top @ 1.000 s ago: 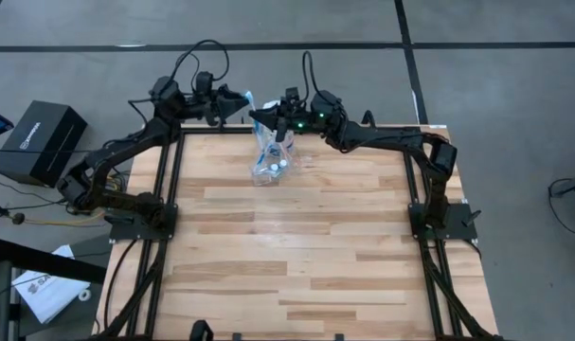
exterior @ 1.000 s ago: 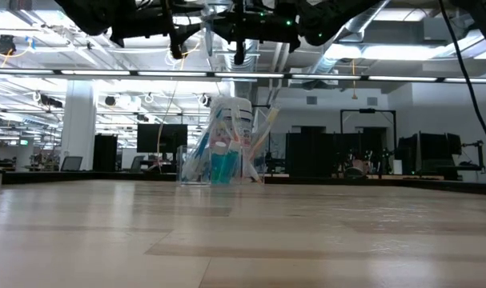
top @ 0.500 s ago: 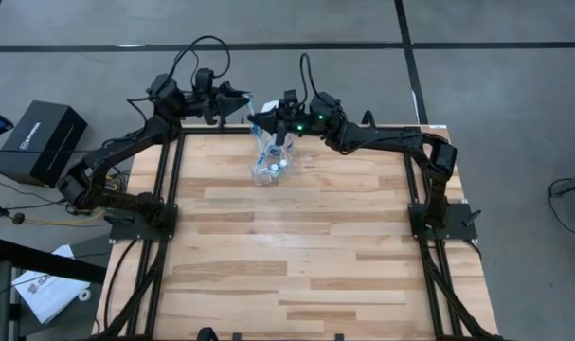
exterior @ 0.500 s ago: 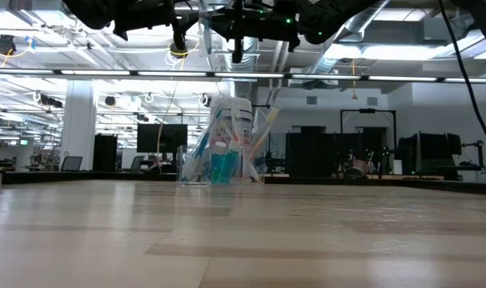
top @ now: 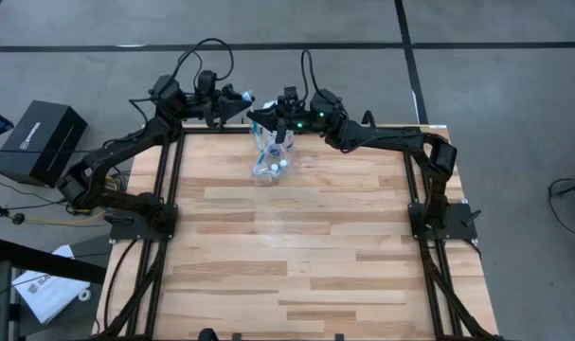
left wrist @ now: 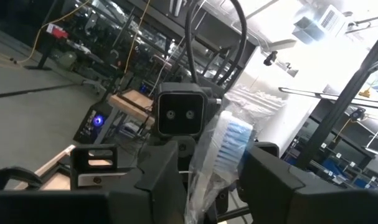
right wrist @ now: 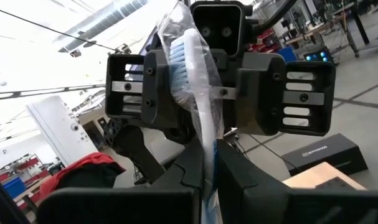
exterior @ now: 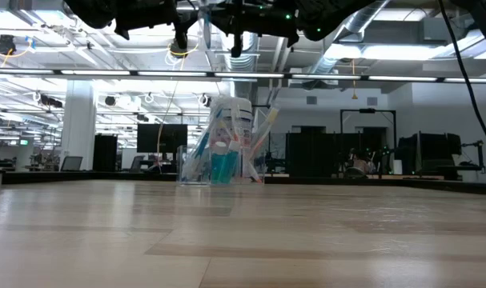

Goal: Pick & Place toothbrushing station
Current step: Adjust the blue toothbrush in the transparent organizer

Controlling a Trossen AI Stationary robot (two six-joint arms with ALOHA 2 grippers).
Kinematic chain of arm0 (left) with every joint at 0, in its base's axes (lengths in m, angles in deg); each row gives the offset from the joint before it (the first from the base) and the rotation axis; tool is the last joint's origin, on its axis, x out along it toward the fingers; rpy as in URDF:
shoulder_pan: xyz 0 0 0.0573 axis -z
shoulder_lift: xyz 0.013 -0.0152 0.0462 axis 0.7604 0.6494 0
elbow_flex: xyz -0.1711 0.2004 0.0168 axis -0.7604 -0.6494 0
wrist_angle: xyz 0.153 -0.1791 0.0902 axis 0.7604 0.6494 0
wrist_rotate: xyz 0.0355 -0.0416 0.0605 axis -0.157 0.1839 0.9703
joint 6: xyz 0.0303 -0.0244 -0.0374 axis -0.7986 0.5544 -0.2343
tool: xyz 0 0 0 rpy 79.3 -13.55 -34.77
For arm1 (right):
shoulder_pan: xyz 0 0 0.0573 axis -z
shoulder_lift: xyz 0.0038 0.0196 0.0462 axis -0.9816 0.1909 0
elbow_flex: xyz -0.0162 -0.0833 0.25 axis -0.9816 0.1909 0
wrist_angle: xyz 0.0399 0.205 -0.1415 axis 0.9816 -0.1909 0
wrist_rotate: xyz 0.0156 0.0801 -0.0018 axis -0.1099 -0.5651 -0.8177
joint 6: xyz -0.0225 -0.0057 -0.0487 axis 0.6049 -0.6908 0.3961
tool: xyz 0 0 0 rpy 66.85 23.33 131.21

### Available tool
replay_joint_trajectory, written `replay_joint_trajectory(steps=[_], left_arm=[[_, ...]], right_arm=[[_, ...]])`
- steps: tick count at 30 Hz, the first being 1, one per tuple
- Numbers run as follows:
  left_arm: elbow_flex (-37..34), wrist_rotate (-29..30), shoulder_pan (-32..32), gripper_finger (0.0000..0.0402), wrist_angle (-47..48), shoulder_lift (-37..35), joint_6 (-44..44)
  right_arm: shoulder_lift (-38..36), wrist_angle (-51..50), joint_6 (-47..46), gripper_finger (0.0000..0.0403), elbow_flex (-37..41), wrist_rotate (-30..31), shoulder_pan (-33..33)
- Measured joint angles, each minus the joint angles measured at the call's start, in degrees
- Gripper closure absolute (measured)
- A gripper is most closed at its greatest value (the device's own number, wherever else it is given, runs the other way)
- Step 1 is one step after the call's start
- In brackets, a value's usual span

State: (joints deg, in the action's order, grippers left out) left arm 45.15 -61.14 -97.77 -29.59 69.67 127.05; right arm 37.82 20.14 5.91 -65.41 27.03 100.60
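The see-through holder (top: pixel 268 163) stands on its base at the table's far middle, with several blue-and-white toothbrushes leaning in it (exterior: pixel 222 152). High above it my right gripper (top: pixel 260 117) is shut on one toothbrush (right wrist: pixel 192 68) in a clear wrapper. My left gripper (top: pixel 238 104) faces it from the table's left. Its fingers stand apart on either side of the blue bristle head (left wrist: pixel 229 146). I cannot tell whether they touch the wrapper. My right gripper pinches the wrapped toothbrush's white handle (right wrist: pixel 208 140) between its two fingers. The fingers come nearly level from the table's right and lie across the handle. The brush is lifted clear, high over the table, and its bristle head (right wrist: pixel 184 59) sticks up above the fingertips between the left gripper's fingers.
The wooden tabletop (top: pixel 296 246) lies bare in front of the holder. A black box (top: pixel 41 140) and papers (top: pixel 45 289) sit on the floor off the table's left side. Both arms' frames stand at the table's left and right edges.
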Motion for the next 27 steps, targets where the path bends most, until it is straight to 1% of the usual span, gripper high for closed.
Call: replay_joint_trajectory(steps=[6,12,13,15,16,18,19,21,25,27], left_arm=[[0.0,-0.1,-0.1,0.0299,0.4,-0.1,0.0],[0.0,-0.2,-0.1,0.0379,0.5,-0.1,-1.2],[0.0,-0.3,-0.1,0.0386,0.4,-0.1,-1.5],[0.0,-0.7,-0.1,0.0388,0.4,-0.1,-2.6],[0.0,-1.1,-0.1,0.0387,0.5,-0.1,-3.1],[0.0,-1.5,-0.1,0.039,0.9,-0.1,-3.4],[0.0,-1.9,-0.2,0.0391,1.0,-0.1,-3.9],[0.0,-2.7,-0.7,0.0391,1.3,-0.1,-4.8],[0.0,-5.9,-3.4,0.0391,1.8,-0.1,-4.8],[0.0,-8.0,-5.0,0.0391,2.4,-0.1,-4.9]], right_arm=[[0.0,-0.3,0.0,0.0392,0.0,-0.6,-0.1],[0.0,-0.5,-0.5,0.0392,0.0,-1.6,-0.2],[0.0,-0.5,-0.6,0.0392,0.0,-1.9,-0.2],[0.0,-0.5,-0.9,0.0391,-0.1,-2.0,-0.4],[0.0,-0.5,-0.9,0.0384,-0.1,-2.0,-0.5],[0.0,-0.4,-1.4,0.0353,-0.1,-2.9,-0.6],[0.0,-0.5,-2.3,0.0332,-0.1,-3.3,-0.6],[0.0,-1.2,-3.4,0.0285,-0.1,-5.9,-0.5],[0.0,-3.5,-3.5,0.0203,-0.1,-9.6,0.3],[0.0,-4.3,-3.5,0.0175,-0.1,-10.1,1.3]])
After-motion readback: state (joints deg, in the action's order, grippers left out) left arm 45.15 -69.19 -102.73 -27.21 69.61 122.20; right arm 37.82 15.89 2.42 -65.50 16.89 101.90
